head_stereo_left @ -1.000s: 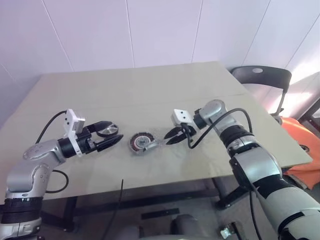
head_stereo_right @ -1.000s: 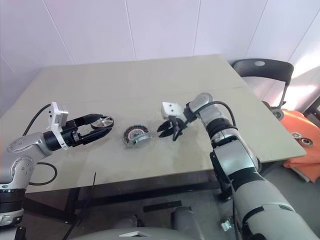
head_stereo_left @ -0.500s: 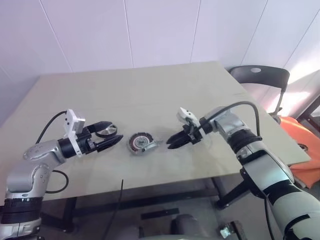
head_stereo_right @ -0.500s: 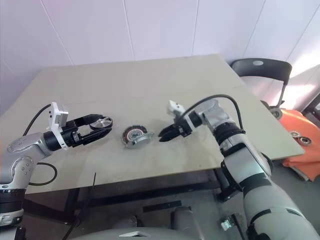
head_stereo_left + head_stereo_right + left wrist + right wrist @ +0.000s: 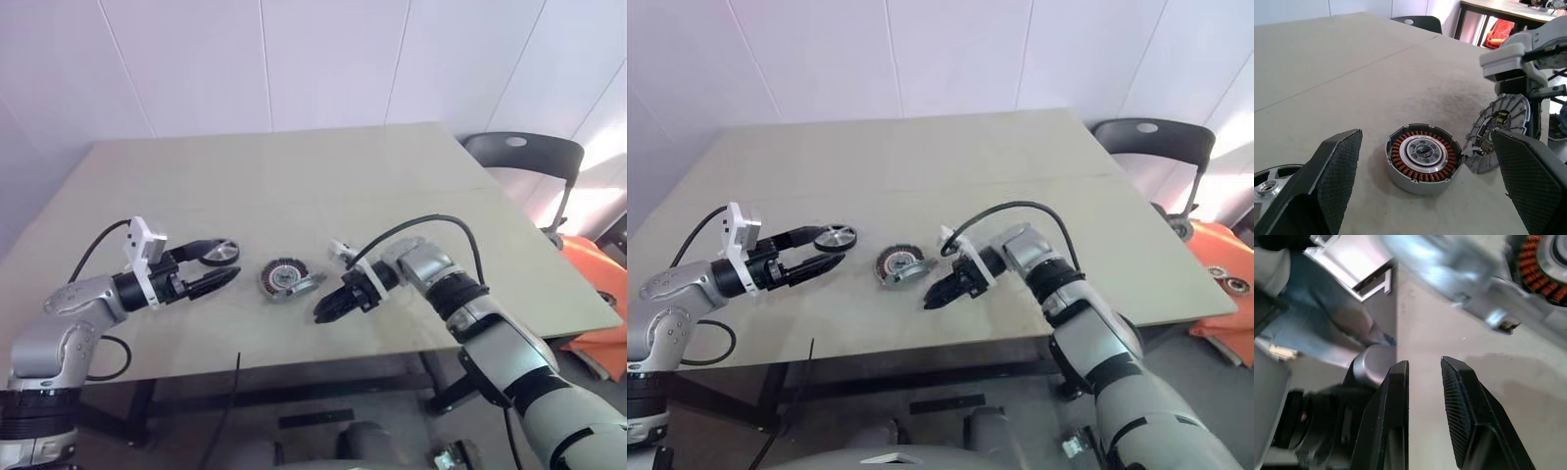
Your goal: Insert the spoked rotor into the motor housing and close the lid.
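Pale room, plain counter before me.
I face a beige counter (image 5: 294, 176) set against white panelled walls (image 5: 323, 59). A dark chair (image 5: 524, 157) stands by its far right corner, something orange (image 5: 593, 269) lies beyond it, and bright light falls in from that side over a grey floor (image 5: 392, 421).

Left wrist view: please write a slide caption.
Open motor housing on the table, hinged lid tilted up beside it.

Beige table (image 5: 294, 176) stands against a white panelled wall (image 5: 323, 59). Black chair (image 5: 524, 155) stands at the table's far right corner. Orange object (image 5: 598, 284) lies just beyond the chair, low down. Thin black cable (image 5: 227, 411) hangs below the table's near edge.
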